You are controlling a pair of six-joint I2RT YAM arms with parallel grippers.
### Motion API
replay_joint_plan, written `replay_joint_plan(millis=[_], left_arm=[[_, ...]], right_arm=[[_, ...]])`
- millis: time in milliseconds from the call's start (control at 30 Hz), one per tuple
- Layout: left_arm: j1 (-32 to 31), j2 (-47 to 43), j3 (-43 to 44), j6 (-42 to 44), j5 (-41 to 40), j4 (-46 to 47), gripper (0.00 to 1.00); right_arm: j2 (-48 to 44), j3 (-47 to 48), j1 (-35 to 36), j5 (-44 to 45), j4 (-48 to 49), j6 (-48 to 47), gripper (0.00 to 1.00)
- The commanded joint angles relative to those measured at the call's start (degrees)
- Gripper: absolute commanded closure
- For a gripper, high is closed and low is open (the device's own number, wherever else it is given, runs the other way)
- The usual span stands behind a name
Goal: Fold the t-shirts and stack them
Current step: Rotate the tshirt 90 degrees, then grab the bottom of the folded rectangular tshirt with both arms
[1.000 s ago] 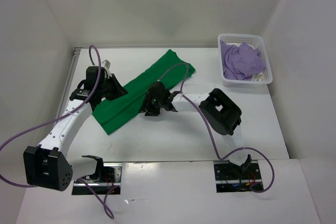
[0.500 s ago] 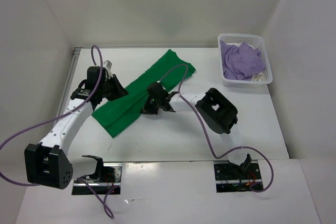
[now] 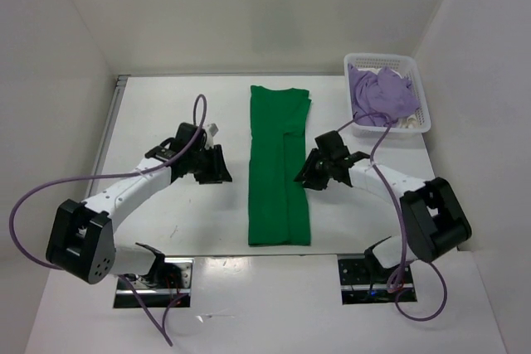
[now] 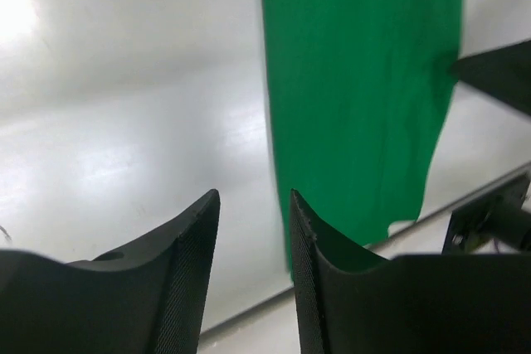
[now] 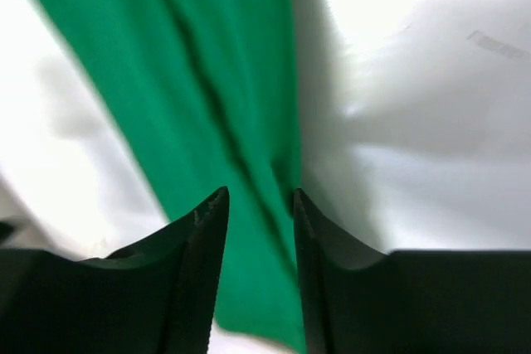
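The bright green t-shirt [image 3: 278,172] lies flat as a long narrow strip down the middle of the table, with a fold line along its length. My left gripper [image 3: 222,167] is low over the table just left of the shirt, open and empty; in the left wrist view [image 4: 253,195] the shirt [image 4: 357,80] lies ahead to the right. My right gripper [image 3: 304,173] is at the shirt's right edge, open, with green cloth [image 5: 166,55] below its jaws [image 5: 260,192]. The lavender t-shirt [image 3: 377,95] is bunched in the basket. A bit of cream-white cloth [image 3: 408,121] shows under it.
The white perforated basket [image 3: 380,59] stands at the back right corner. White walls close in the table on the left, back and right. The arm bases and cables are at the near edge.
The green shirt has gone from lying diagonally to a straight strip running front to back. The left gripper moved right and nearer; the right gripper moved to the shirt's right edge.
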Motion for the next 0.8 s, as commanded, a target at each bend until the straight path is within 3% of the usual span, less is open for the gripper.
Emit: replay_joint_plan(millis=[0,100,367,600,767], left_arm=[[-2.6,-2.6,-4.9,-0.4,3.0,-4.9,0.53],[-6.5,-3.9,-6.0,-3.6,5.6,-4.9,0.43],[-19.6,3.3,-6.7,-6.2,7.9,-2.1,0.42],[-22.9,5.1,-10.8,-9.0,10.5,2.8,0.41],[-24.9,6.9,-11.9,-11.0,11.0,5.8,0.41]], right_arm=[[-7.1,-1.3,0.6,-4.2,-3.6,-0.6,0.57],[-13.0,-5.1,1.2,-4.2,-6.4,1.7,0.54],[-28.3,-16.6,3.7,-4.3,-14.4,13.1,0.53],[-38.9,-23.2,13.7,-5.5,-20.3,24.0,0.55],[-43.4,-26.2,16.7,-6.8,-20.9,26.9,0.55]])
